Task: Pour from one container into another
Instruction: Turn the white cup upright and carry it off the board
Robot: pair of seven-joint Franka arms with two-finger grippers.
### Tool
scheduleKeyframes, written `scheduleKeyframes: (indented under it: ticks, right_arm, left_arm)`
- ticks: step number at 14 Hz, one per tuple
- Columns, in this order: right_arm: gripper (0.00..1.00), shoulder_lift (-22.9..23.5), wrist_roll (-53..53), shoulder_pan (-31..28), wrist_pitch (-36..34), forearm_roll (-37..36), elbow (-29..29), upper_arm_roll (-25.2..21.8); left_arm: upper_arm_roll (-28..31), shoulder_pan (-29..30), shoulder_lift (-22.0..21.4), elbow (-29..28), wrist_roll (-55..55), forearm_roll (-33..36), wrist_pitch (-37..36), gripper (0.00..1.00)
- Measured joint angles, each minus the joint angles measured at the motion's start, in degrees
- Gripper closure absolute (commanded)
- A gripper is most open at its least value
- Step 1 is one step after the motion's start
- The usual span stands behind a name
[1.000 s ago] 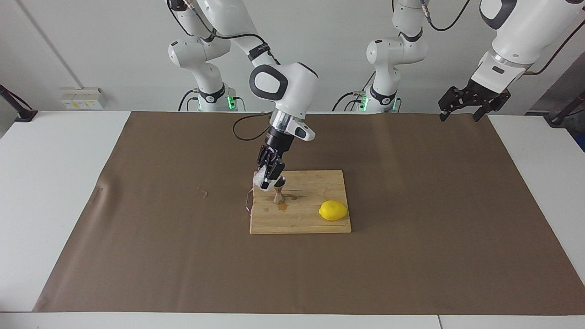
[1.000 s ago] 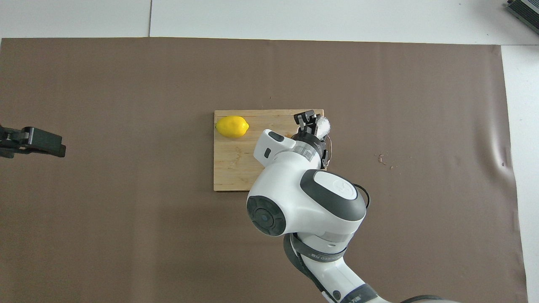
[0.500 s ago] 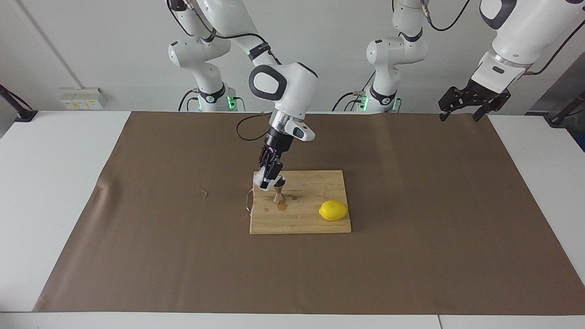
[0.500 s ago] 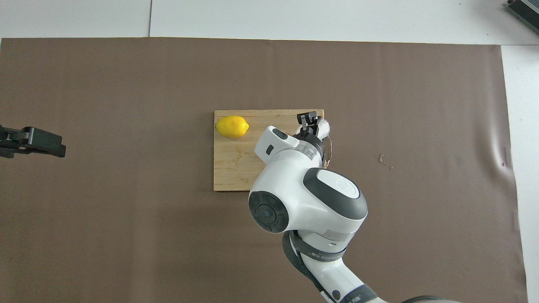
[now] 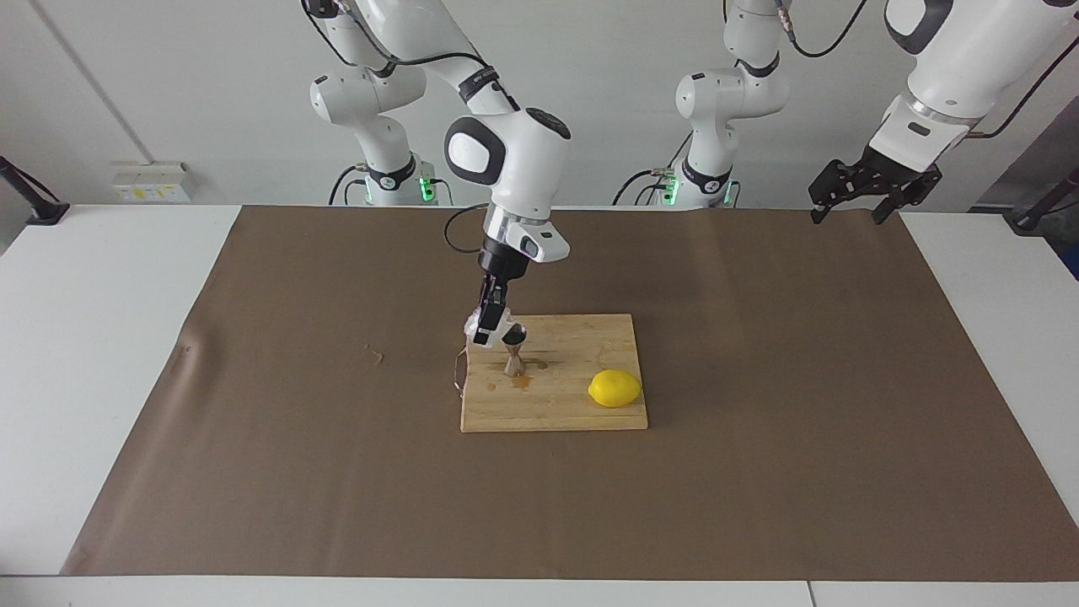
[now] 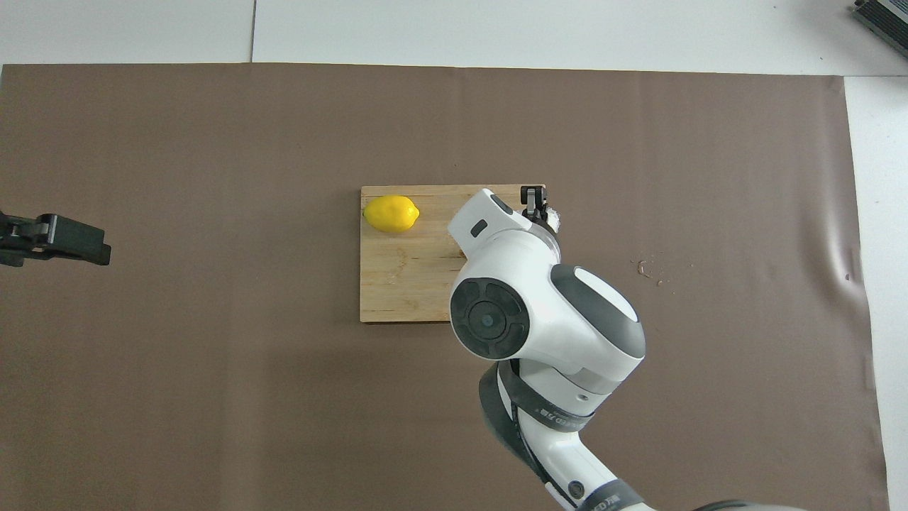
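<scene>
One cam sits high across the table, facing the robots. The other looks steeply down from above their end. Both catch the cutting board.

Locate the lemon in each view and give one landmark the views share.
Facing view: the lemon lies on the cutting board's corner toward the left arm's end, farther from the robots than the jigger.
Overhead view: the lemon is at the board's upper-left corner.
Shared landmark: the cutting board.

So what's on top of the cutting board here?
On the cutting board: a lemon, the upright steel jigger and a wet patch. The right gripper holds the clear cup beside the jigger. In the overhead view the arm hides the jigger.
</scene>
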Motion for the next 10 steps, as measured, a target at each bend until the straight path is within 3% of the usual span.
scheduleKeyframes:
  ticks: [10]
  right_arm:
    - [1.00, -2.0, -4.6, -8.7, -0.7, 17.9, 1.0, -0.1]
  left_arm:
    - [0.0, 0.0, 0.0, 0.0, 0.0, 0.0, 0.0, 0.00]
